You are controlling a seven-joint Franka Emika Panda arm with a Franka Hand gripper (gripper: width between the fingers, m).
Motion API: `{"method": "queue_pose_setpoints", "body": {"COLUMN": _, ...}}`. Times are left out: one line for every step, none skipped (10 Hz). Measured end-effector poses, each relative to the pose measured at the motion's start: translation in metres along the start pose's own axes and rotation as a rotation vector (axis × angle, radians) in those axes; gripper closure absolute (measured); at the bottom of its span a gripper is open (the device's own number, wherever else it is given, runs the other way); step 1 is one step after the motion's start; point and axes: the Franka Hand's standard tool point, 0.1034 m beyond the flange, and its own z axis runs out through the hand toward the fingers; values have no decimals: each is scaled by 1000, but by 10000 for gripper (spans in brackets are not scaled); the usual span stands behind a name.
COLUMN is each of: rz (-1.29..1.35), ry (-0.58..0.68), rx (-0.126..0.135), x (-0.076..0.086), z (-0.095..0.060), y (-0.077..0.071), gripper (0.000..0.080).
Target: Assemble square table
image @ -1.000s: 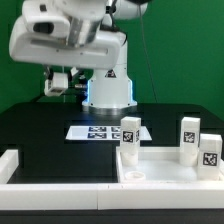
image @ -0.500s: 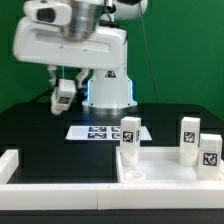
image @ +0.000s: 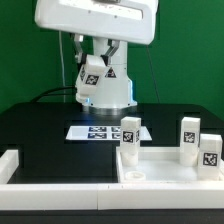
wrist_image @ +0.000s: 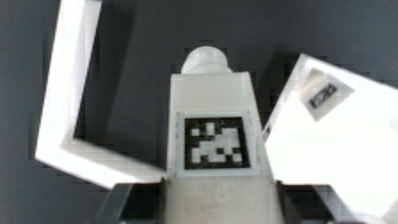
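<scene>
While the long white rail (image: 60, 172) borders the near edge of the black counter (image: 40, 125), the square top (image: 165, 168) lies directly behind it, rimmed face up, toward the exterior view's right. Three legs stand upright on the top: one (image: 130, 136) at its far corner nearest the marker board (image: 98, 131), two (image: 190, 136) (image: 210, 153) at the far and near corners on the right. Beyond the top, the marker board lies flat on the counter. Above and behind the board, the tool (image: 90, 78) is clamped on the fourth leg (image: 92, 72), held tilted in the air; the wrist view shows the leg (wrist_image: 215, 130) gripped at its upper end, its rounded tip pointing away. Judged step: transport of the fourth leg. Next move calls for aligning the leg upright over a free corner of the top, then lowering it
</scene>
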Motion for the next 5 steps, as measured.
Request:
{"method": "queue_pose_setpoints", "body": {"rz": 2, "ry": 2, "rx": 5, "x": -6, "z": 3, "y": -2, "gripper": 509}}
{"method": "queue_pose_setpoints", "body": {"rz": -1, "ry": -5, "rx": 6, "x": -5, "z": 2, "y": -3, "gripper": 509}}
{"method": "queue_pose_setpoints", "body": {"rz": -2, "ry": -6, "rx": 6, "x": -5, "z": 3, "y": -3, "gripper": 509}}
{"method": "queue_pose_setpoints", "body": {"rz": -1, "ry": -10, "rx": 8, "x": -6, "z": 5, "y": -4, "gripper": 509}}
{"method": "queue_pose_setpoints", "body": {"rz": 14, "ry": -29, "rx": 28, "x": -6, "z": 9, "y": -11, "gripper": 509}}
